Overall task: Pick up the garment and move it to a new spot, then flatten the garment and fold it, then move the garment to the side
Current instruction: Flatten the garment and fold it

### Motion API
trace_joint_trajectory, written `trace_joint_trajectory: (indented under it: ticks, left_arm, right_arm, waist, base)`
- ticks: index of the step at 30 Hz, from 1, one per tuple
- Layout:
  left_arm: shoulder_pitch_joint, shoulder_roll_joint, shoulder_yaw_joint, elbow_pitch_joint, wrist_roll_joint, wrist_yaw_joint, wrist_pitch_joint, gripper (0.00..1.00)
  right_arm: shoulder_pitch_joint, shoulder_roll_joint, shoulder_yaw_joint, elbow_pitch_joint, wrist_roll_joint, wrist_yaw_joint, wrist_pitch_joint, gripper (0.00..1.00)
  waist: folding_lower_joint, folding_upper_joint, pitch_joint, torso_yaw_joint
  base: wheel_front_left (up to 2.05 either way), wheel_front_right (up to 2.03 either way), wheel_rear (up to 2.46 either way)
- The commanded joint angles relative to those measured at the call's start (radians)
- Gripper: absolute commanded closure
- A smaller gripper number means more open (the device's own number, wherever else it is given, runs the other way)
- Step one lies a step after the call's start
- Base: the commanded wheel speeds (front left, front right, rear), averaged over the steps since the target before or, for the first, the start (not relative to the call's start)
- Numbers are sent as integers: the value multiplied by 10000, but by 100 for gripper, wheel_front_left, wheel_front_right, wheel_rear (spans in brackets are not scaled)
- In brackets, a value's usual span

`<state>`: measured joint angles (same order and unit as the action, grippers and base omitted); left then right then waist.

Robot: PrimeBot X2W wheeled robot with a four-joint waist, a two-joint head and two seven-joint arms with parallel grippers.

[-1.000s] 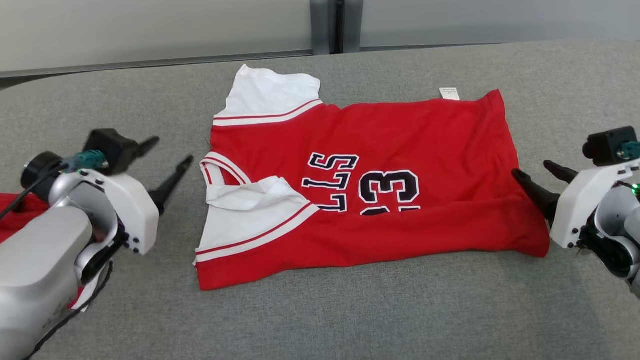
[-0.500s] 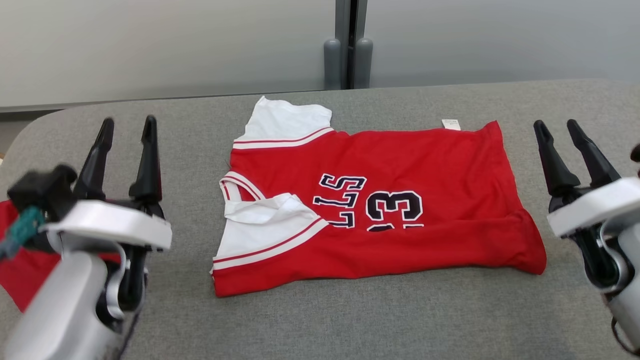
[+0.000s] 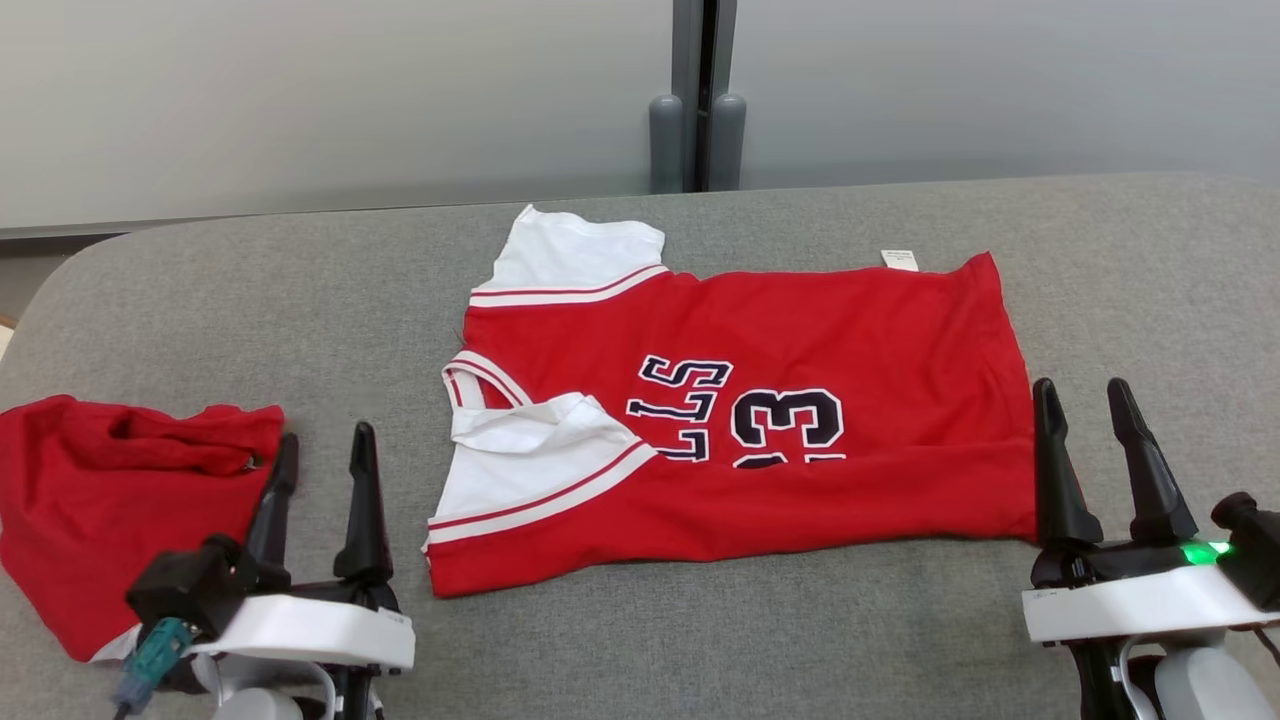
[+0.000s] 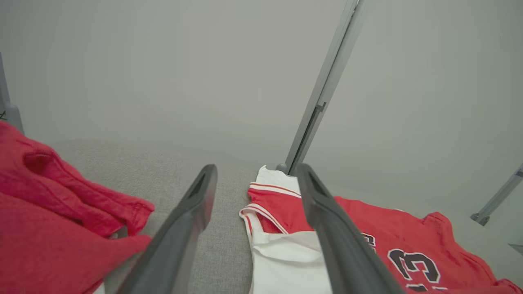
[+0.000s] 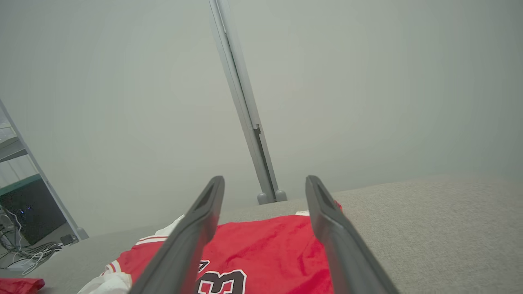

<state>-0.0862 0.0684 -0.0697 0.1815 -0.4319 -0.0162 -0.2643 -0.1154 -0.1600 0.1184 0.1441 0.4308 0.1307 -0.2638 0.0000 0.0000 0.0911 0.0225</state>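
The garment is a red jersey with white sleeves and dark numbers. It lies folded lengthwise in the middle of the grey table. My left gripper stands open and empty at the near left, a little left of the jersey's sleeve end. At the near right my right gripper is open and empty, just off the jersey's hem corner. The left wrist view has the open left gripper pointing past the jersey's collar end. In the right wrist view the open right gripper is above the jersey.
A second, crumpled red cloth lies at the table's near left edge, beside the left gripper; the left wrist view has this red cloth too. A grey partition with a post stands behind the table. Bare table surrounds the jersey.
Both grippers drew back from the jersey's two ends toward the near edge and turned their fingers forward. The head camera tilted, so the whole picture shifted. The jersey has not moved.
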Motion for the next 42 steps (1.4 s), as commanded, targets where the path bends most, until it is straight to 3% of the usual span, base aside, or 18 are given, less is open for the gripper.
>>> trace_joint_trajectory:
  ticks: [1, 5, 9, 13, 20, 25, 26, 27, 34, 42]
  left_arm:
    - [-15, -41, 49, 159, 154, -127, 3, 0]
    - [-199, -107, -148, 1133, 745, -372, 2, 0]
    - [-430, -124, -568, 2703, 1330, -144, 1, 0]
    - [-867, -138, -759, 4135, 1385, 108, 181, 0]
    - [-1347, -137, -794, 5374, 1331, 325, 228, 0]
    - [-1595, -145, -969, 6131, 1275, 54, 375, 0]
    - [-1664, -160, -1119, 6387, 1302, -61, 502, 69]
    - [-1701, -172, -1177, 6461, 1301, -126, 519, 100]
    - [-2115, -102, -1033, 5788, 1326, 114, 50, 100]
    - [-1843, 11, -934, 4323, 1622, 153, -12, 100]
  right_arm:
    - [145, 107, -129, -112, -33, -1, -9, 0]
    - [311, 356, -344, -241, -132, -1, -9, 0]
    - [333, 268, -356, -64, -194, -1, -11, 0]
    - [352, 188, -312, 3, -43, -1, -10, 0]
    - [508, -116, -260, -49, 38, -1, -10, 0]
    - [566, -261, -233, 2, -129, -1, -10, 0]
    - [576, -305, -305, 95, -253, -1, -10, 0]
    - [559, -291, -380, 157, -297, -1, -10, 0]
    - [203, -162, -780, 1786, -346, -1, 178, 0]
    - [-718, 97, -1063, 3846, 683, -1, 871, 0]
  waist:
    - [0, 0, 39, -38]
    - [0, 0, 113, -154]
    - [0, 0, 146, -323]
    - [0, 0, 205, -499]
    - [0, 0, 299, -714]
    - [0, 0, 336, -841]
    - [0, 0, 330, -865]
    - [0, 0, 324, -870]
    - [0, 0, 324, -663]
    - [0, 0, 484, -213]
  base:
    - [0, 0, 0]
    - [0, 0, 0]
    - [0, 0, 0]
    - [0, 0, 0]
    - [0, 0, 0]
    - [0, 0, 0]
    - [0, 0, 0]
    - [0, 0, 0]
    - [0, 0, 0]
    - [0, 0, 0]
